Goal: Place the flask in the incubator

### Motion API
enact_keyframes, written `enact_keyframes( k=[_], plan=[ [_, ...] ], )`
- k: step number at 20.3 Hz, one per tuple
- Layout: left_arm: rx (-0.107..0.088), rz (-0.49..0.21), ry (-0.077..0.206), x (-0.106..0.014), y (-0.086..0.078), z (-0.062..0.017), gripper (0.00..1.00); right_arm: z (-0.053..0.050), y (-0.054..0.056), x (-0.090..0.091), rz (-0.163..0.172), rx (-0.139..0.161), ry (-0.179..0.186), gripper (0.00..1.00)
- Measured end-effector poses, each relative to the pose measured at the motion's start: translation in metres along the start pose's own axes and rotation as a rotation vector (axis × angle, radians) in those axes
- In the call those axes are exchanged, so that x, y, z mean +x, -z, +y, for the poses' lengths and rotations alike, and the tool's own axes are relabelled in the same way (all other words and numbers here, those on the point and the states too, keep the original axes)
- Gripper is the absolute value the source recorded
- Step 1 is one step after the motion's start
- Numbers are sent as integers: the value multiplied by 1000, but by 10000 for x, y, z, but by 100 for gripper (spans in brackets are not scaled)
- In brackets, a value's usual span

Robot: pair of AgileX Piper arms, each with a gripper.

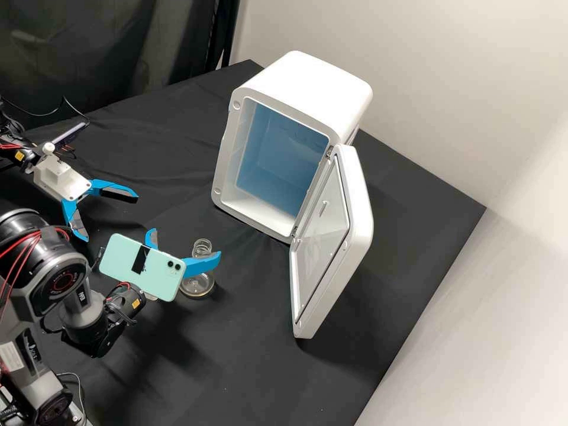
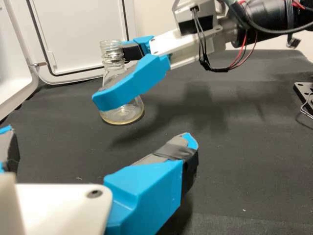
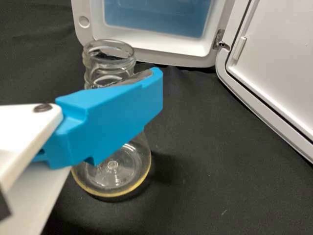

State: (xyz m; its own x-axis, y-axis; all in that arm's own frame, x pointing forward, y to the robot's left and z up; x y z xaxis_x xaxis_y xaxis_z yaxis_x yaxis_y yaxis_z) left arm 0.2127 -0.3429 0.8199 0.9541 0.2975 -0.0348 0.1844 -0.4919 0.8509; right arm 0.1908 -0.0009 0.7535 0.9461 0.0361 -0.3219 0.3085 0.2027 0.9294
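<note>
**Right hand** [image 1: 186, 245]: blue fingers [image 3: 107, 112] apart, set about the flask's neck. One finger lies close against the glass, and nothing is clamped yet. A mint-green phone [image 1: 142, 266] is fixed at the wrist.

**Left hand** [image 1: 109, 216]: fingers apart, holding nothing. It sits at 10 o'clock of the flask, well apart from it.

**Flask** [image 1: 200, 284]: clear glass, conical, with a threaded neck and no cap. It stands upright on the desk [image 1: 414, 248], at 7 o'clock of the incubator and near its open front. Contents: none seen, apart from a faint yellowish ring at the base.

**Incubator** [image 1: 307, 89]: white casing with a pale blue chamber. Contents: nothing seen inside.

**Door** [image 1: 349, 236]: swung wide at 5 o'clock of the casing, leaving the opening free.

**Step in hand (judged):** the grasp.

**Handling notes:**
- Close squarely on the neck below the thread. Smooth glass is likely to slip under a skewed grip.
- Lift straight up before travelling toward 1 o'clock.
- Keep the flask upright.
- Pass over the chamber's lower rim and stay off the door's edge.
- Set the flask well inside so the door can shut.
</note>
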Motion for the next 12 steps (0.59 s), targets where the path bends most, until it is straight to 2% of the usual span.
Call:
enact_keyframes(
  k=[4,12],
  plan=[
    [0,0,0,0,0,0,100,-18,-76,37,-38,13,14,100],
    [0,0,0,0,0,0,100,82,-245,213,-94,28,-23,100]
  ],
)
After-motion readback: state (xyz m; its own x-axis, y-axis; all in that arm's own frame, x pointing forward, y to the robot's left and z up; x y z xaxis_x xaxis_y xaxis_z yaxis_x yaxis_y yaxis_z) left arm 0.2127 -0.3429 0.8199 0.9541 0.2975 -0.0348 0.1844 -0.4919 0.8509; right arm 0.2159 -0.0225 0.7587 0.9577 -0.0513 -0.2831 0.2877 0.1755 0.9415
